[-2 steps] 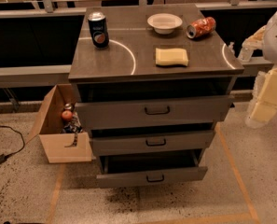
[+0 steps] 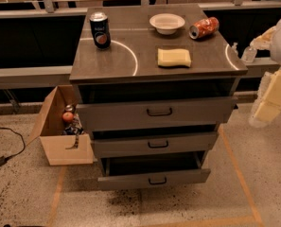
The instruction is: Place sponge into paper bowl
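One gripper [image 2: 271, 100] hangs beside the right side of the drawer cabinet [image 2: 130, 34], above its top; open or closed, I cannot tell. On the cabinet top the sponge [image 2: 174, 57] lies front-right and the paper bowl [image 2: 167, 22] stands at the back

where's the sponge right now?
The sponge lies flat on the drawer cabinet's top, right of centre in the camera view, in front of the paper bowl, not touching it. The gripper hangs beyond the cabinet's right edge.
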Available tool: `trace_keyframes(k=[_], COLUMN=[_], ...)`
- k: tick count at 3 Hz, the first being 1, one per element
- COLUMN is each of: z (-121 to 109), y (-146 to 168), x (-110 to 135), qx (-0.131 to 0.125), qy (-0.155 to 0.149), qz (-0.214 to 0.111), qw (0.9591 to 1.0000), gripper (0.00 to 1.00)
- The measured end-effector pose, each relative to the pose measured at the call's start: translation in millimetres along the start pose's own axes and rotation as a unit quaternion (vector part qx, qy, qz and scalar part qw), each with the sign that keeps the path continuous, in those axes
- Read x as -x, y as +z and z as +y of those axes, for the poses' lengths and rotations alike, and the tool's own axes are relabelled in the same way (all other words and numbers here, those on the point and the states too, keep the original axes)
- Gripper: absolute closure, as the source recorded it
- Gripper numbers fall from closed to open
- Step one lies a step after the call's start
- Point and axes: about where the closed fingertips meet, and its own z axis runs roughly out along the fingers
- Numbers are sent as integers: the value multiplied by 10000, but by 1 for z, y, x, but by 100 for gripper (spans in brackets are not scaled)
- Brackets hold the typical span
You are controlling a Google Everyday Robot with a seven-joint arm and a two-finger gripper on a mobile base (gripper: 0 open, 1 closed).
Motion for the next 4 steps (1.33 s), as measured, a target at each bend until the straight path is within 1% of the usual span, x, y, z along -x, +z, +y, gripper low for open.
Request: trace_keyframes(k=[1,2,3,4], z=[-49,-97,-139,-172], y=[9,10,25,66], x=[-30,-48,-56,-58], qx=[-591,-1057,-1045,-547], qy=[315,403,470,707], qz=[-752,-1537,-2209,-2689], qw=[9949,9816,9686,9590], gripper=[0,0,0,0])
